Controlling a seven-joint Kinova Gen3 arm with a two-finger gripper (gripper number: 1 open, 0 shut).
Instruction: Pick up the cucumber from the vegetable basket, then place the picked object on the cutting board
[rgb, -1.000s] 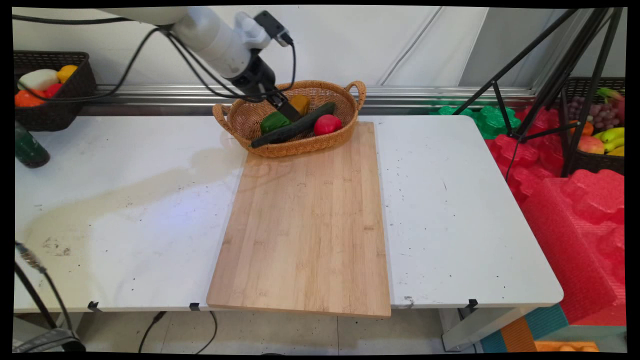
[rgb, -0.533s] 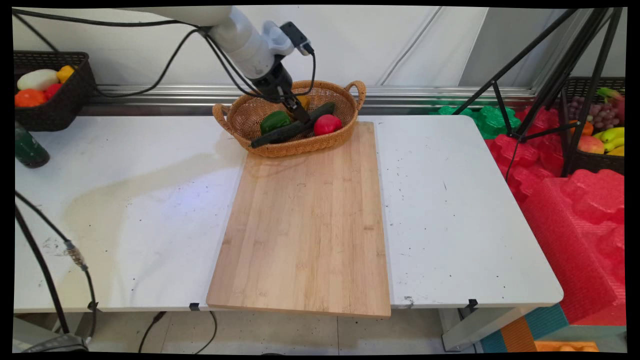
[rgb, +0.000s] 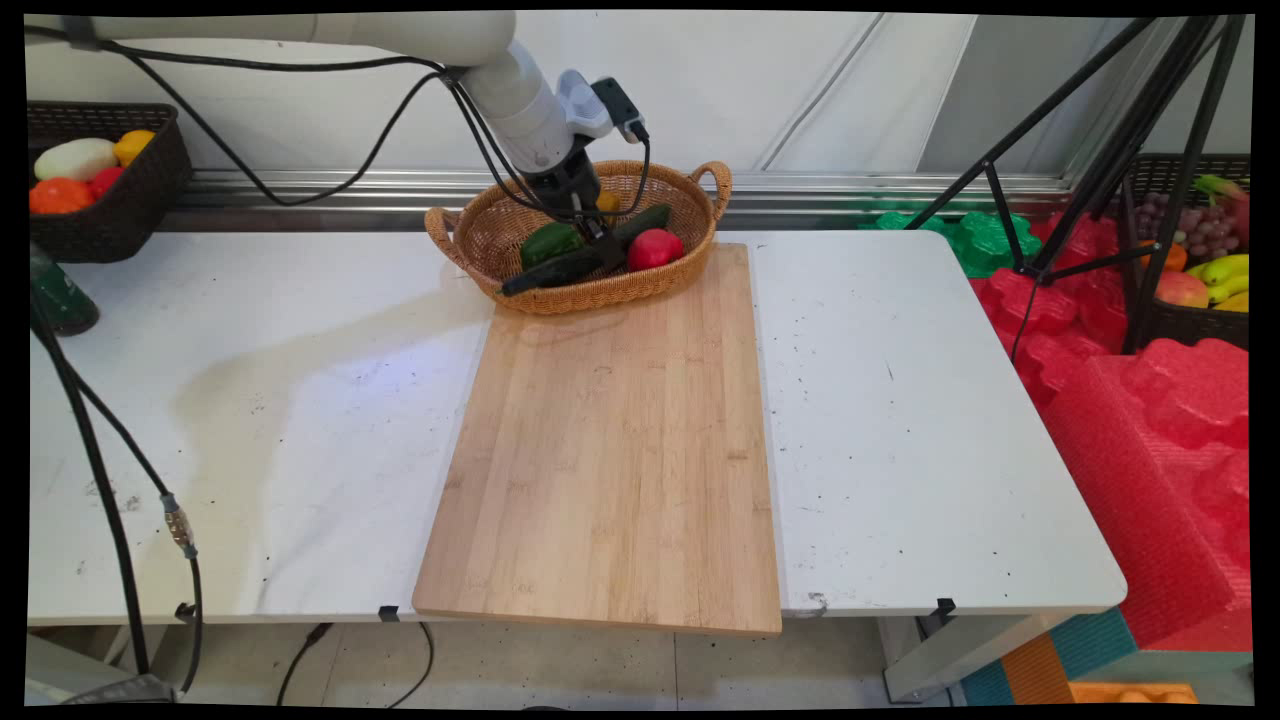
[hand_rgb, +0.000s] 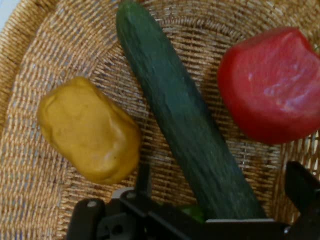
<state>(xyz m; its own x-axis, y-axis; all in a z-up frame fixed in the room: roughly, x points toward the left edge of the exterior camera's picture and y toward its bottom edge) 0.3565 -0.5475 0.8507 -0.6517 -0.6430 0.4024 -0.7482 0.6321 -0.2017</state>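
Main view: a white table (rgb: 250, 400) carrying a bamboo cutting board (rgb: 610, 450) down its middle, with an oval wicker basket (rgb: 470, 235) at the board's far end, its near rim overlapping the board's far edge. The basket holds four pieces of produce: a long dark cucumber (rgb: 585, 255) lying diagonally across the middle, a green bell pepper (rgb: 548, 241) on its left side, a red bell pepper (rgb: 655, 248) on its right side, and a yellow-orange bell pepper (rgb: 604, 203) toward the far rim, largely hidden by the arm.

The gripper (rgb: 605, 245) reaches down into the basket from the upper left and sits directly over the cucumber's middle. Hand view: the cucumber (hand_rgb: 185, 120) runs from the top edge down between the fingers, with the yellow-orange pepper (hand_rgb: 90, 130) to one side on the woven floor and the red pepper (hand_rgb: 272, 85) to the other. One finger (hand_rgb: 144, 180) rises beside the cucumber near the yellow pepper; the other (hand_rgb: 302, 187) stands at the far side below the red pepper. The jaws are spread wide, straddling the cucumber with a gap on each side, and grasp nothing.

Surroundings: a dark basket (rgb: 125, 215) with mixed fruit at the far left, a dark green bottle (rgb: 55, 295) below it on the table edge, and another fruit basket (rgb: 1195, 320) at the right beyond a black tripod (rgb: 1090, 140), above red foam trays (rgb: 1150, 420).
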